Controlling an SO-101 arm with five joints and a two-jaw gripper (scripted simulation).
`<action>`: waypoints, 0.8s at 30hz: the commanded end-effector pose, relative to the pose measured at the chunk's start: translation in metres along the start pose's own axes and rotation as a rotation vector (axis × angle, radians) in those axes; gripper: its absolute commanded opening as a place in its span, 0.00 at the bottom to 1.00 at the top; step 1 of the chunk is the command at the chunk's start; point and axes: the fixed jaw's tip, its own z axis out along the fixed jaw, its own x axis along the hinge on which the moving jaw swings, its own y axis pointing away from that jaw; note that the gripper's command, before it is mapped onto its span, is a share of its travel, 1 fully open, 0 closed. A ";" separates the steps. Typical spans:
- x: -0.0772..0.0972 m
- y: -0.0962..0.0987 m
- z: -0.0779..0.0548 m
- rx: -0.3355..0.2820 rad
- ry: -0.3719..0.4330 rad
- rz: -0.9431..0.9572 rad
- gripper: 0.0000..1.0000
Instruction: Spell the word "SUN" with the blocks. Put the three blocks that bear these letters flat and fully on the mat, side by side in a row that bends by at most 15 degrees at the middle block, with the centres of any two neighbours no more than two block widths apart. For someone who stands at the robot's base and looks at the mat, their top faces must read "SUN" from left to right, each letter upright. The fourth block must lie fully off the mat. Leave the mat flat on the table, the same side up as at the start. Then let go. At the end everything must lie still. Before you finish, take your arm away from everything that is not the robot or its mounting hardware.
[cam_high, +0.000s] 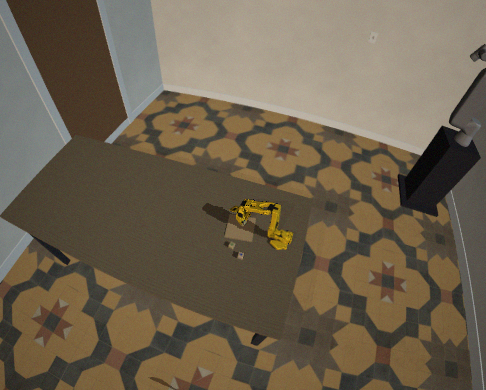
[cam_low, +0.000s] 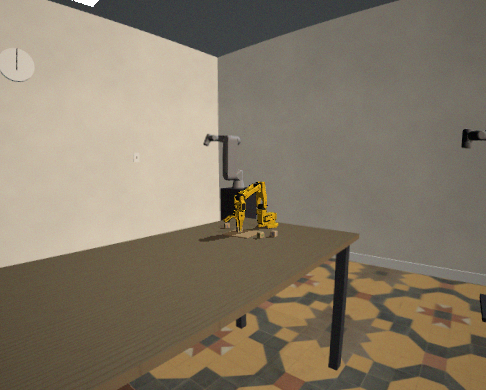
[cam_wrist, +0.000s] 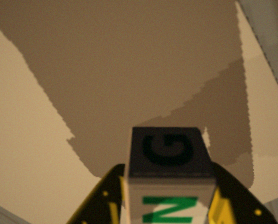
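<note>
My yellow gripper (cam_high: 239, 218) (cam_low: 236, 227) (cam_wrist: 169, 186) is shut on a letter block (cam_wrist: 167, 150). In the wrist view the block's dark face bears a black G, and the pale face toward the camera bears a green N. It is held low over the tan mat (cam_high: 239, 233) (cam_low: 246, 235) (cam_wrist: 30, 125), near the mat's far edge, in the arm's shadow. I cannot tell whether the block touches the mat. Two other blocks (cam_high: 231, 244) (cam_high: 240, 255) lie on the table just off the mat's near side; their letters are too small to read.
The arm's base (cam_high: 280, 240) stands at the mat's right side, close to the table's right edge. In the exterior view the two loose blocks (cam_low: 260, 235) (cam_low: 273, 233) lie beside the mat, and another small block (cam_low: 227, 225) seems to lie left of the gripper.
</note>
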 end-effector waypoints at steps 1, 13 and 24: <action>-0.009 0.003 -0.012 -0.029 -0.070 0.000 0.00; -0.010 0.004 -0.022 -0.029 -0.070 0.000 0.00; -0.008 0.004 -0.049 -0.030 -0.070 0.000 0.00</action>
